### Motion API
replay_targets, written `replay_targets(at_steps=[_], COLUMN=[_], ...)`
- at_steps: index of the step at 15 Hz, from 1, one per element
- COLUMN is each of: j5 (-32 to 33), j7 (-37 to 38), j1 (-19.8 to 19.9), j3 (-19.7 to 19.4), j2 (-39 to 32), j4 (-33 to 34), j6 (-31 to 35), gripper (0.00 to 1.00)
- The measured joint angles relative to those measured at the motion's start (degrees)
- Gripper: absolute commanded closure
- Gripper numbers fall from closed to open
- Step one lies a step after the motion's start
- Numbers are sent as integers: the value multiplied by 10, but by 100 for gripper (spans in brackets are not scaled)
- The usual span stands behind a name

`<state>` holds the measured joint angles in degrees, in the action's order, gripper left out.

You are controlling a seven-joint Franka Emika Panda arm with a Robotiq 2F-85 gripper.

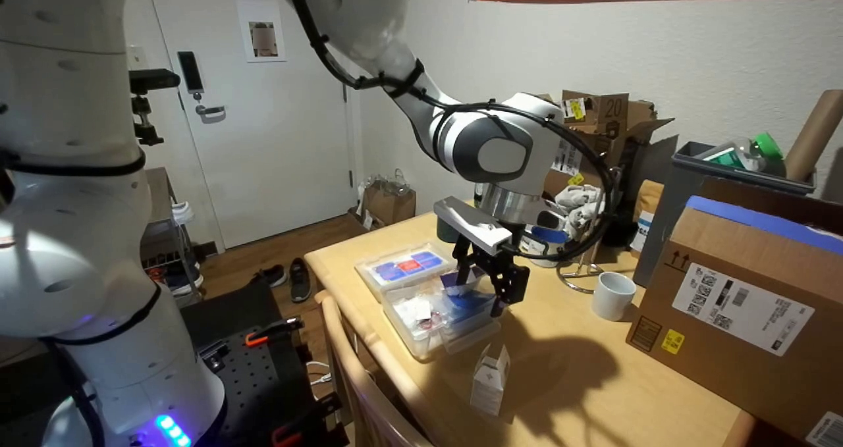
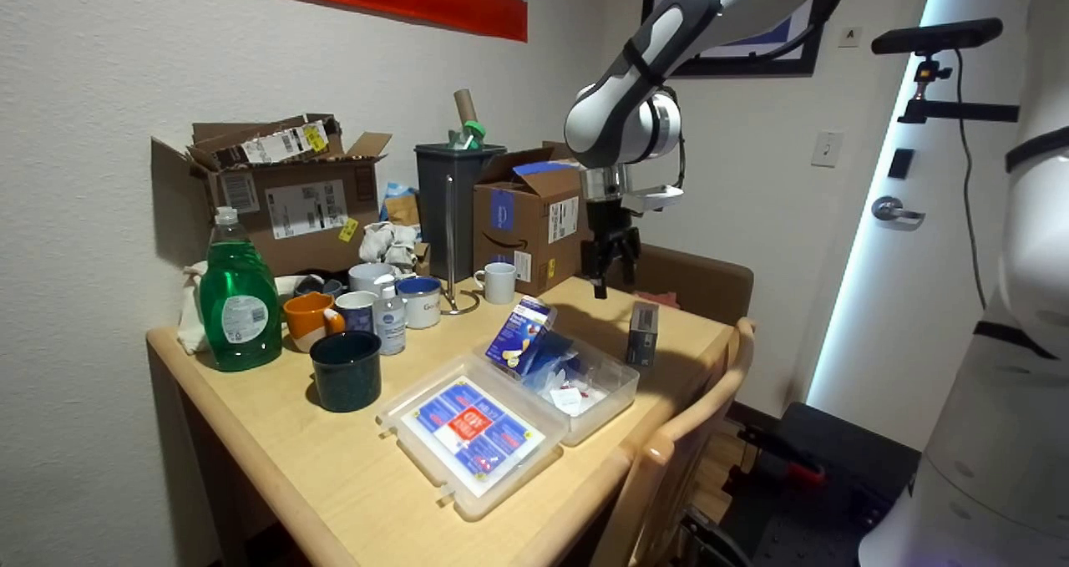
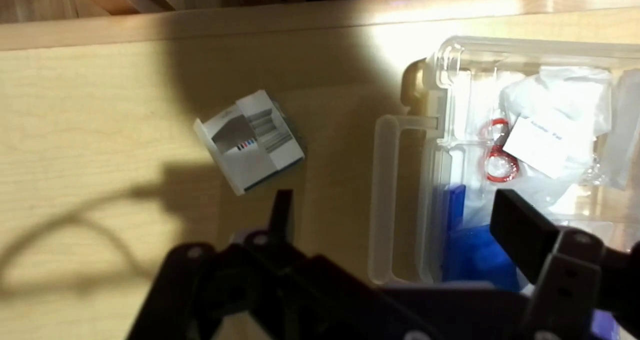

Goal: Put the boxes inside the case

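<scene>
The dark blue carton leans tilted in the tray half of the clear case, with blue and white items around it. In an exterior view, my gripper partly covers that carton. The whitish-grey carton stands upright on the table beside the case, its top flaps raised. It also shows in the wrist view, left of the case's handle. My gripper is open and empty, above the table near the case's handle edge. In the wrist view its fingers stand wide apart, one over the case.
A large brown cardboard box and a white mug stand on the table. A dark green mug, other mugs and a green soap bottle stand beyond the case's lid half. A wooden chair is against the table edge.
</scene>
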<state>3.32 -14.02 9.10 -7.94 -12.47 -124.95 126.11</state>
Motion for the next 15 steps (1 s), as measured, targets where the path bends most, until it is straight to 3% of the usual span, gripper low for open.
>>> replay_targets(at_steps=[10,15], j5=[1,7], j7=[-5,-47], j1=[17,17], j3=[-10,-6], j2=[-15,-38], j4=[-10,-9], j6=[0,0], gripper=[0,0])
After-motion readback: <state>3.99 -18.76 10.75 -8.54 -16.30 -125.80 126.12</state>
